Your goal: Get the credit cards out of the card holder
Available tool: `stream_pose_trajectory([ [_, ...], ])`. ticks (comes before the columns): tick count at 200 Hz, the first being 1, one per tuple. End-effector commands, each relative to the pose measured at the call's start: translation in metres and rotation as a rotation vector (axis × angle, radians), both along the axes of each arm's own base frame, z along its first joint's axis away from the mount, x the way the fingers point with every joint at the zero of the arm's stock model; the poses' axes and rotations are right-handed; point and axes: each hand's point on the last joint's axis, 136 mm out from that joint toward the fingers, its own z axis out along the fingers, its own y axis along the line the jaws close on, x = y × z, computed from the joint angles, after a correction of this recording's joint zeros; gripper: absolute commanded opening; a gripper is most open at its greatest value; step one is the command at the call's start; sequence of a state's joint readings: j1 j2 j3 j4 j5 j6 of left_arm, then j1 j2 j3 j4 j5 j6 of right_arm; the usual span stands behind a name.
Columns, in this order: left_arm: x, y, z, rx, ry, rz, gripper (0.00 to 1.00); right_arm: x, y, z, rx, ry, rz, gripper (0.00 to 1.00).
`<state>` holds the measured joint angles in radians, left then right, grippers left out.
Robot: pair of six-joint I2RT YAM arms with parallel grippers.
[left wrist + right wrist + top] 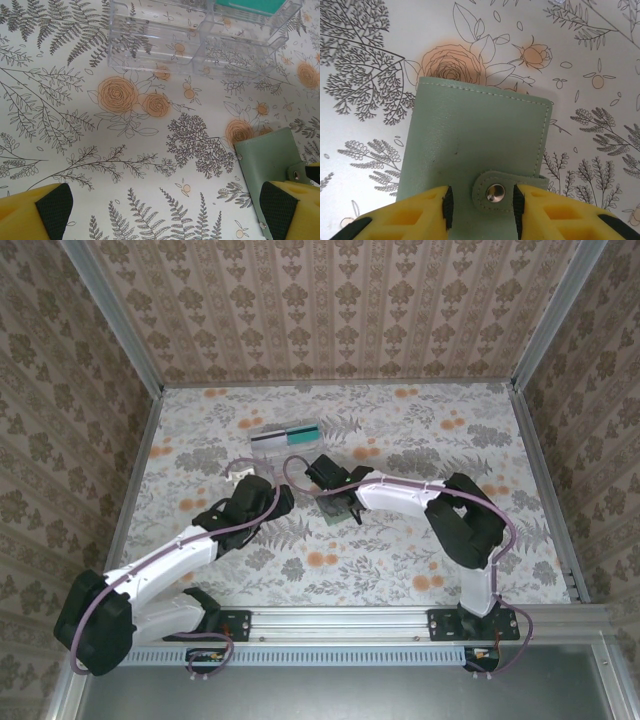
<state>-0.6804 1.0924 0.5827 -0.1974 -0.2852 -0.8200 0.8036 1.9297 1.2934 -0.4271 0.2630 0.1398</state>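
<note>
Now | left end effector (pixel 165 210) wide open | right end effector (pixel 482 205) astride card holder (pixel 470 130) snap (pixel 495 193), grip unclear | clear box (pixel 195 45) nearby

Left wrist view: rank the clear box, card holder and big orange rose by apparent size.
1. clear box, largest, though cropped at the top
2. card holder, only partly in view
3. big orange rose, smallest

The bench (pixel 430 440) has a pale surface printed all over with grey ferns, leafy sprigs and orange roses. A clear plastic box (pixel 285 440) with several compartments sits on it toward the far middle. The green card holder (pixel 470 135) lies closed with its snap tab fastened, near the box, just nearward and slightly to its right.
</note>
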Motion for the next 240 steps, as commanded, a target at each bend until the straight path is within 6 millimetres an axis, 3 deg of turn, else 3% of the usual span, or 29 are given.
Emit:
stream_pose_trajectory([
  [1, -0.005, 0.002, -0.003, -0.003, 0.008, 0.009, 1.00, 0.008, -0.011, -0.011, -0.066, 0.007, -0.014, 0.41],
  [32, -0.007, 0.003, -0.005, 0.000, 0.014, 0.008, 1.00, 0.011, -0.014, -0.019, -0.077, 0.014, -0.016, 0.38],
  [53, -0.007, 0.003, -0.005, -0.002, 0.015, 0.007, 1.00, 0.012, -0.015, -0.021, -0.074, 0.020, -0.019, 0.21],
  [80, -0.007, 0.002, -0.004, -0.007, 0.015, -0.001, 1.00, 0.011, -0.015, -0.019, -0.056, 0.024, -0.028, 0.11],
  [93, -0.008, 0.000, -0.004, -0.013, 0.016, -0.008, 1.00, 0.009, -0.015, -0.015, -0.040, 0.023, -0.030, 0.00],
  [126, -0.008, -0.019, 0.001, -0.080, 0.024, -0.069, 0.98, -0.002, -0.004, 0.003, 0.072, 0.060, -0.034, 0.00],
  [140, -0.009, -0.032, 0.002, -0.134, 0.038, -0.098, 0.87, -0.007, 0.004, 0.011, 0.137, 0.083, -0.041, 0.00],
  [155, -0.009, -0.048, 0.001, -0.206, 0.063, -0.123, 0.68, -0.013, 0.011, 0.016, 0.205, 0.114, -0.051, 0.00],
  [177, -0.010, -0.070, -0.004, -0.292, 0.107, -0.154, 0.32, -0.021, 0.022, 0.020, 0.298, 0.158, -0.072, 0.00],
  [191, -0.010, -0.080, -0.010, -0.329, 0.150, -0.153, 0.00, -0.024, 0.027, 0.020, 0.342, 0.181, -0.084, 0.00],
  [240, -0.010, -0.114, -0.019, -0.407, 0.201, -0.195, 0.00, -0.028, 0.032, 0.012, 0.389, 0.210, -0.113, 0.00],
])
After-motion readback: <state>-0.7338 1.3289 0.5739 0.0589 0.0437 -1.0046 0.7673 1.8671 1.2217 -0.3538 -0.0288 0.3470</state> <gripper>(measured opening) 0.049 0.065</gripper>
